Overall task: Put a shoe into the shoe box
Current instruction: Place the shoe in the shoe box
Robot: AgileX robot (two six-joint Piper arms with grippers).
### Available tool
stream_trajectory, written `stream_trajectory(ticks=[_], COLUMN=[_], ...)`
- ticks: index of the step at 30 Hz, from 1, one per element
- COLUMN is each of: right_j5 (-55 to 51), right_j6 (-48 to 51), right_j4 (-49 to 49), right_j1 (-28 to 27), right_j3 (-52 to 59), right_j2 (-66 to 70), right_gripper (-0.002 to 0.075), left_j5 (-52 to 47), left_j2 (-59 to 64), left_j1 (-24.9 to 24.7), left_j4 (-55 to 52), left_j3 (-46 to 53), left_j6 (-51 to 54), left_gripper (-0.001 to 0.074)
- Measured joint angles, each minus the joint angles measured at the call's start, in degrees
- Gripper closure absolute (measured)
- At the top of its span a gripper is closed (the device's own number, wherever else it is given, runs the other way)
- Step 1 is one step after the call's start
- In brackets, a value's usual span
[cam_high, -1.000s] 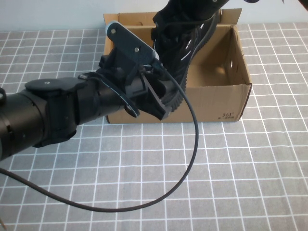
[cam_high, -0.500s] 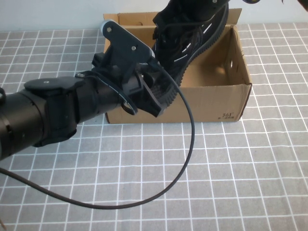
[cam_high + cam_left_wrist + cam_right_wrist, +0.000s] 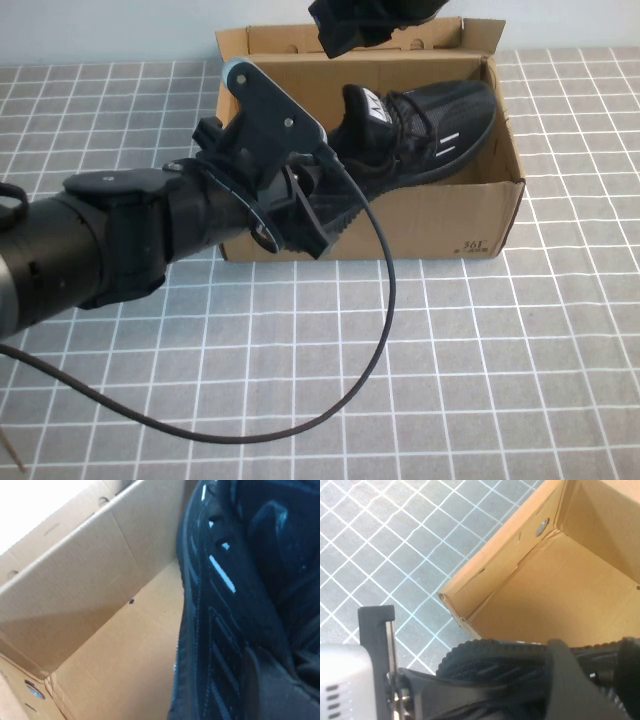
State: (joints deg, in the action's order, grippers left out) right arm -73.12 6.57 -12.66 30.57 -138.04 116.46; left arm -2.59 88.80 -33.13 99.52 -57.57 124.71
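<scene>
While the left gripper holds the shoe up over the shoe box, right gripper jaws' state is unclear.

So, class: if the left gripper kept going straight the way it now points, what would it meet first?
Most likely the shoe box. The left gripper sits at the box's near wall, aimed inward, its wrist view half filled by the shoe's side; depth is unclear. The right gripper is above the box's rear.

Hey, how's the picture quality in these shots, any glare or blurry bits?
Left wrist view: blown-out white glare past the shoe box wall; the shoe is near, soft and dark. High view: even light, left gripper at the box front, right gripper cropped. Right wrist view: sharp.
</scene>
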Motion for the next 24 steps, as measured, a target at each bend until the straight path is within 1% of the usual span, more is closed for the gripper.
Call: stream_trajectory(ticks=[4, 8, 12, 16, 19, 21, 24], right_j5=[0.0, 0.0, 0.0, 0.0, 0.0, 0.0, 0.0], right_j6=[-0.2, -0.2, -0.2, -0.2, -0.3, -0.3, -0.4], right_j4=[0.0, 0.7, 4.4, 7.1, 7.8, 8.6, 9.4], right_j1=[0.0, 0.0, 0.0, 0.0, 0.0, 0.0, 0.0], right_j3=[-0.1, -0.1, -0.1, 2.6, 6.5, 9.8, 15.8], right_j2=[-0.2, -1.8, -5.0, -10.0, -14.7, -17.6, -22.0], right_gripper=[0.0511, 0.0521, 0.059, 0.0695, 0.0727, 0.0735, 0.074], left_j5=[-0.1, -2.7, -8.6, -15.8, -22.8, -29.0, -38.4], left_j2=[0.0, 0.0, 0.0, 0.3, 1.8, 3.5, 7.6], left_j1=[0.3, 2.1, 6.0, 11.2, 15.3, 17.9, 20.4], left_j4=[0.0, -0.4, -0.9, -3.7, -10.4, -17.5, -28.5], left_j3=[-0.3, -2.3, -4.8, -8.2, -11.9, -15.8, -23.7], left_j6=[0.7, 1.0, 0.8, -2.8, -9.5, -16.5, -26.1], left_gripper=[0.0702, 0.0702, 0.0703, 0.0703, 0.0704, 0.0703, 0.0703])
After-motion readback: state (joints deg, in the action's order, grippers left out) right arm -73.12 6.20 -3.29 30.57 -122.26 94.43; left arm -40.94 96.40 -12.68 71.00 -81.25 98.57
